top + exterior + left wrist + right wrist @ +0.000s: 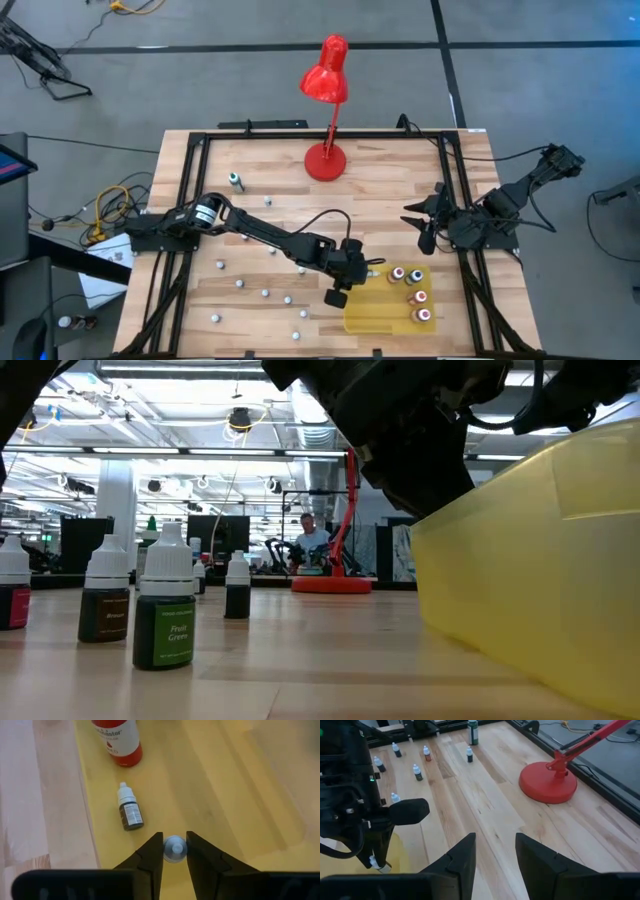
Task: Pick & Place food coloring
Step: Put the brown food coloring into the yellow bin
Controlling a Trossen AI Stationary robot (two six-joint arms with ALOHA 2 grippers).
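My left gripper [335,293] reaches over the far left corner of the yellow tray [375,318] and is shut on a tiny food coloring bottle [175,849]. Only the bottle's pale round cap shows between the fingers. A second small bottle [130,812] with dark contents lies on its side on the tray floor. A red-labelled bottle [117,740] stands beyond it. Several more small bottles [265,293] stand on the wood left of the tray. My right gripper [495,837] waits open at the table's right edge, with nothing between its fingers. My left gripper pinches the tiny bottle at its pale cap [175,851] between the ends of its two fingers. The fingers slant down from the table's left side. The bottle is upright, cap toward the wrist, low over the tray floor; I cannot tell whether its bottom rests there.
A red desk lamp [326,160] stands at the far middle of the table. A taller teal bottle [237,180] stands at the far left. Several larger bottles [415,275] stand in the tray's right half. A black frame [300,135] runs around the table's edges.
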